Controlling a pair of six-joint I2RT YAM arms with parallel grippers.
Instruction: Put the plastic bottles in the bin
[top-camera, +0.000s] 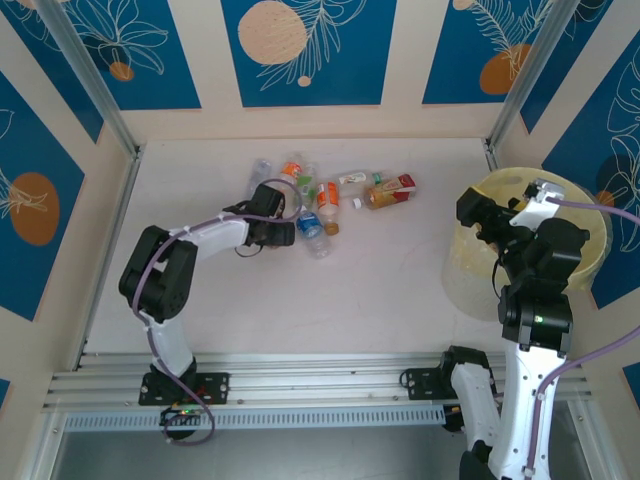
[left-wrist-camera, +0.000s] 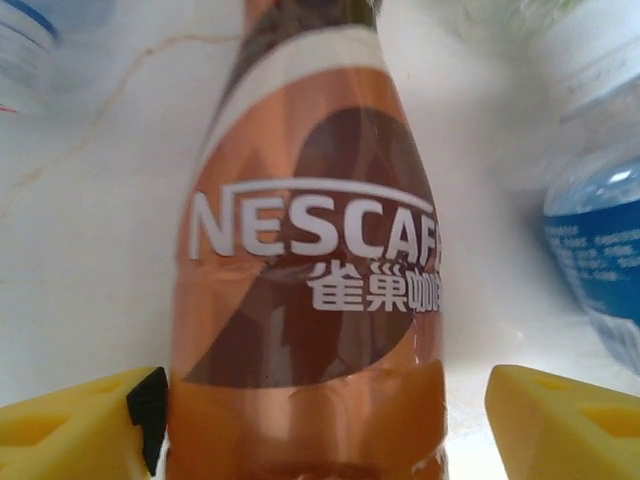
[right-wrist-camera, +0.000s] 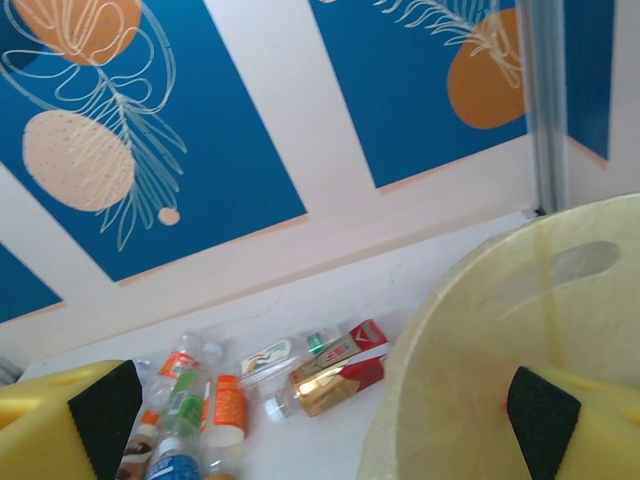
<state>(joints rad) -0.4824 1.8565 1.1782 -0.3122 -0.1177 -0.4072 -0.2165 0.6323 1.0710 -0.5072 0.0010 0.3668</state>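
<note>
While the plastic bottles lie in a loose heap at the far middle of the surface, well apart from the bin at the right edge, the work looks far from done. I cannot tell whether any bottle already lies in the bin, because the right arm covers much of its mouth. At the near left side of the heap lies a brown Nescafé bottle, its body running straight away from the wrist camera. The left fingers stand apart on either side of its lower body. The black pad on the left of that view is touching or just beside the label, while the finger on the right has a clear gap to it, so the bottle is straddled and not clamped. I judge this placing deliberate: squeezing across the round, narrow body gives the surest hold, and this bottle at the edge of the heap is the easiest to reach. A blue-labelled bottle lies just beside it on the right and could be nudged as the fingers close. Over the bin's rim the right fingers hang wide apart with nothing between them. That is probably a waiting place, clear of the left arm and already above the drop point.
</note>
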